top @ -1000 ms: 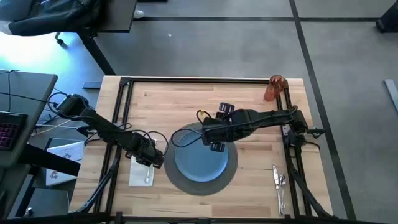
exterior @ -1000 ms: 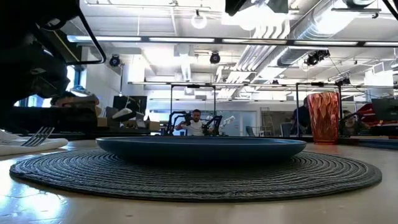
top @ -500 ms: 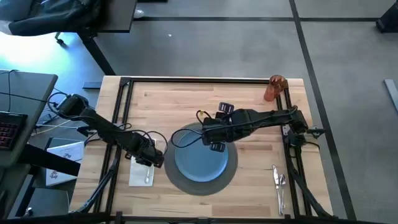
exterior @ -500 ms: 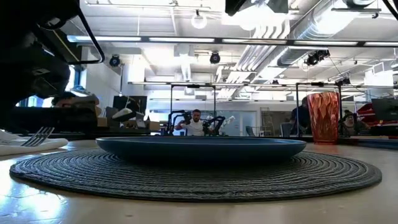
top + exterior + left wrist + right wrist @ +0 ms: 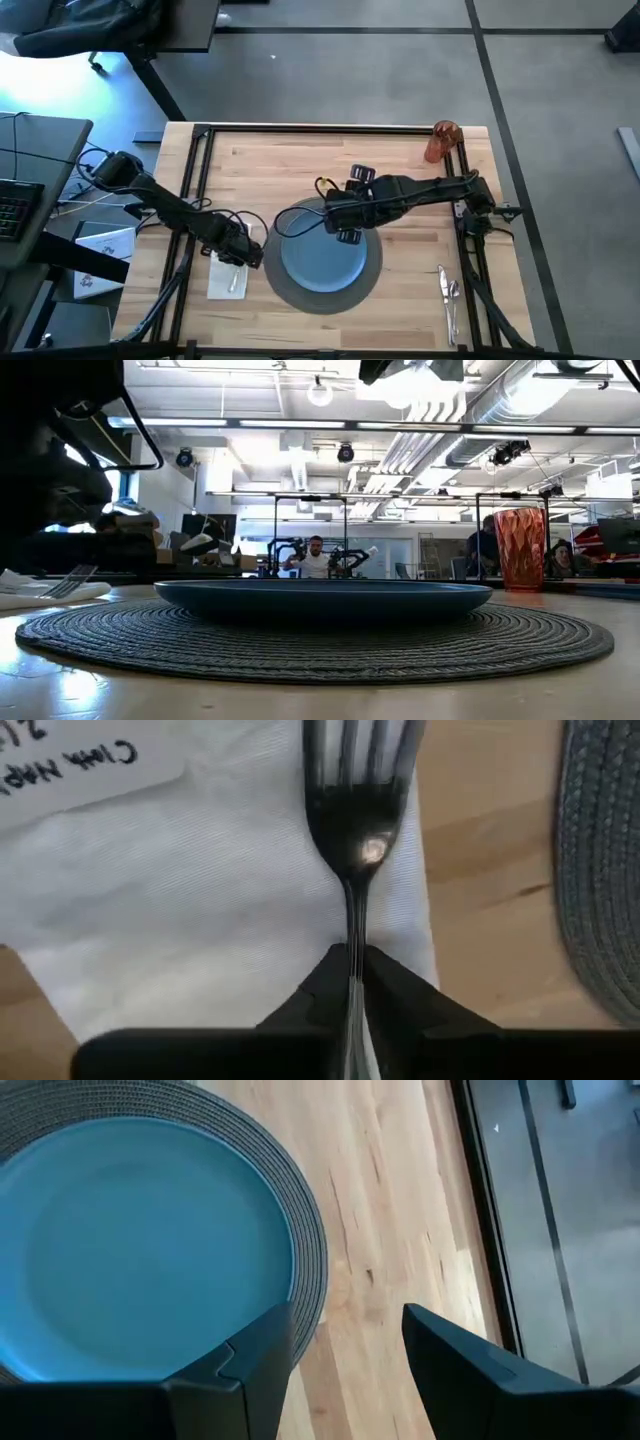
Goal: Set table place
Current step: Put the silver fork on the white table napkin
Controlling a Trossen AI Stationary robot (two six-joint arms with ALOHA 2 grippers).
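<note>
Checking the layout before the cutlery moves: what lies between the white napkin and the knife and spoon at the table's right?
In the high view, the round grey mat carrying the blue plate lies between napkin and knife and spoon.

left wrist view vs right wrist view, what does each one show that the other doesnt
Only the left wrist view shows the fork lying on the white napkin, with the left end effector shut on the fork's handle. Only the right wrist view shows the blue plate and the right end effector, open and empty above the table. Both show the grey mat's woven edge and the light wood table.
</note>
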